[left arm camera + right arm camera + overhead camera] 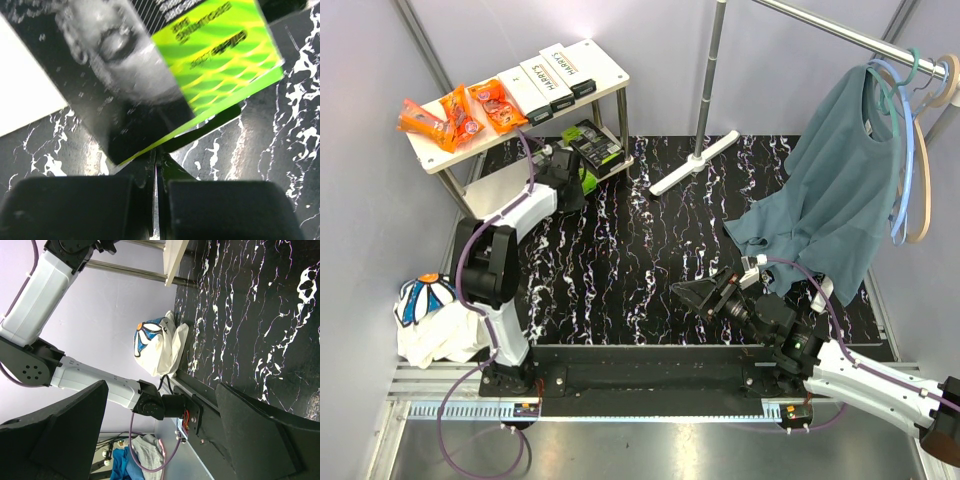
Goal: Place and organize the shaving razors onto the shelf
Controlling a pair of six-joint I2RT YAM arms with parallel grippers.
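Left wrist view: my left fingers (75, 210), shut, press against the black-and-lime pack's edge, probably to slide it into the shelf (605, 62); right fingers (65, 435) hang spread, empty.

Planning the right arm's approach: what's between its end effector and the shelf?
In the top view, only bare marbled table separates the right end effector from the shelf; the white rack foot lies off to one side.
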